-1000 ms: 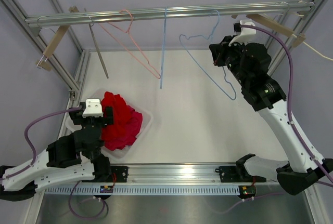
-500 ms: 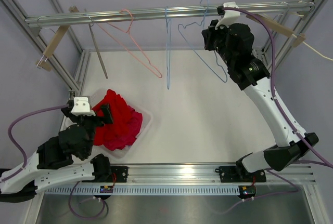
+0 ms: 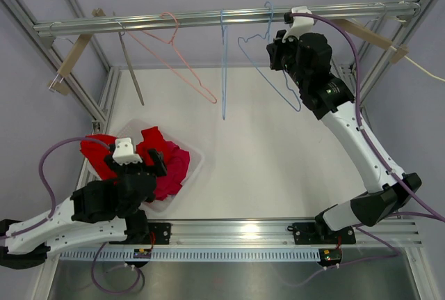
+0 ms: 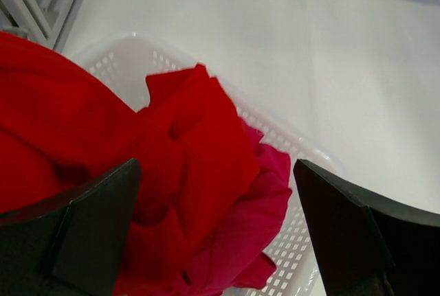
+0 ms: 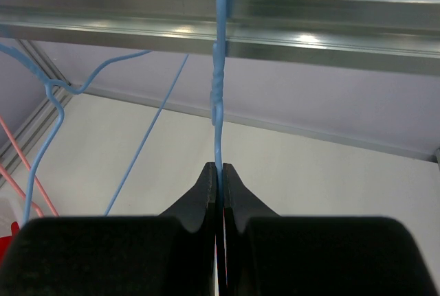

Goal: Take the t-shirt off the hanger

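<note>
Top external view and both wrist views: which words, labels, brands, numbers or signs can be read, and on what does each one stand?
No readable text in any view.
Two small coloured patches on the front rail: too small to read, if they carry text at all.

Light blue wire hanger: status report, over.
Right fingers shut on light blue wire hanger under metal rail. Left fingers open over red t-shirt in white mesh basket. Hanger bare.

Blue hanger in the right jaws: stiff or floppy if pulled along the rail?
Probably stiff but springy: the blue hanger is thin wire. Likely light, and apt to swing, since only its hook goes over the rail.
</note>
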### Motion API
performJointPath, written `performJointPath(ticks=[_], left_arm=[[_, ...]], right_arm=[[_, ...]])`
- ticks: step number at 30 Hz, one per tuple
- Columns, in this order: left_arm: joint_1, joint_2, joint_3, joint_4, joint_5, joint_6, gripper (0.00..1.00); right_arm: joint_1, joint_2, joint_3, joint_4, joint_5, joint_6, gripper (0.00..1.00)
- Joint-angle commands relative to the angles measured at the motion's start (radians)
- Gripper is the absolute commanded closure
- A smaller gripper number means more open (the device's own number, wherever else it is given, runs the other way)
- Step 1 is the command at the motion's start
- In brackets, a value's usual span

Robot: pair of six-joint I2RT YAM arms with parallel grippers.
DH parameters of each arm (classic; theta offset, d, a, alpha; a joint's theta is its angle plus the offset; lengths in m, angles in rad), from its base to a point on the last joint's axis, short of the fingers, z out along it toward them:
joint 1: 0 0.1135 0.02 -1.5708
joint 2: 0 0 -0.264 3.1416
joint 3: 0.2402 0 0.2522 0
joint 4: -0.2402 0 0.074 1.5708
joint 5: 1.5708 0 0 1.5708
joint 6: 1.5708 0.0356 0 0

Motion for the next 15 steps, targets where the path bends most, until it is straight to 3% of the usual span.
performJointPath(ticks=[1, 10, 15], left_arm=[[0.002, 0.010, -0.024, -0.079, 0.006, -0.296, 0.01], [-0.001, 0.057, 0.114, -0.059, -0.017, -0.188, 0.01], [-0.013, 0.048, 0.123, 0.056, 0.014, -0.071, 0.01]], right_arm=[[0.007, -0.026, -0.022, 0.042, -0.003, -0.010, 1.00], [0.007, -0.068, -0.118, 0.072, 0.025, 0.011, 1.00], [0.007, -0.094, -0.152, 0.075, 0.040, 0.016, 0.96]])
